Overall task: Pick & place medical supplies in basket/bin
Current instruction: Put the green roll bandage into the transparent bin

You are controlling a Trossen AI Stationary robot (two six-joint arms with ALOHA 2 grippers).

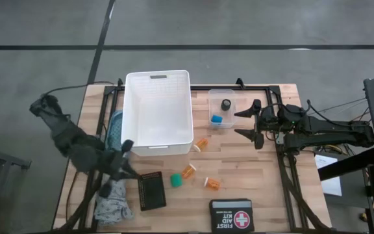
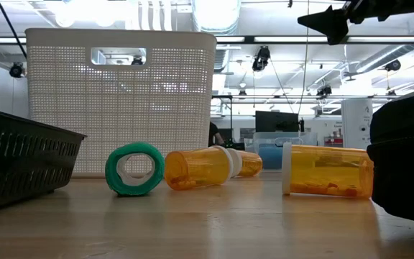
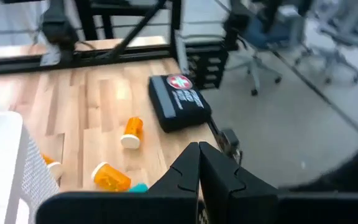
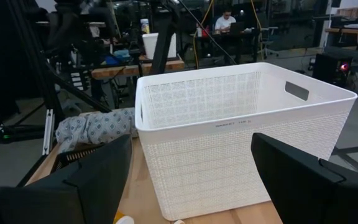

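Bottles next, I reckon: three orange pill bottles lie loose on the table beside one green ring, just in front of the white basket, which looks empty. My right gripper, fingers spread, hovers by the clear tub holding two pieces. My left gripper is pressed together. Next I'd drop onto a bottle.

A: How many orange pill bottles?
B: Three on the table.
A: Round pieces?
B: One green, one blue and one black, the last two inside the single clear tub.
A: Baskets?
B: One white basket, one small black one. One first aid kit. Patterned cloths: possibly two, hard to tell.
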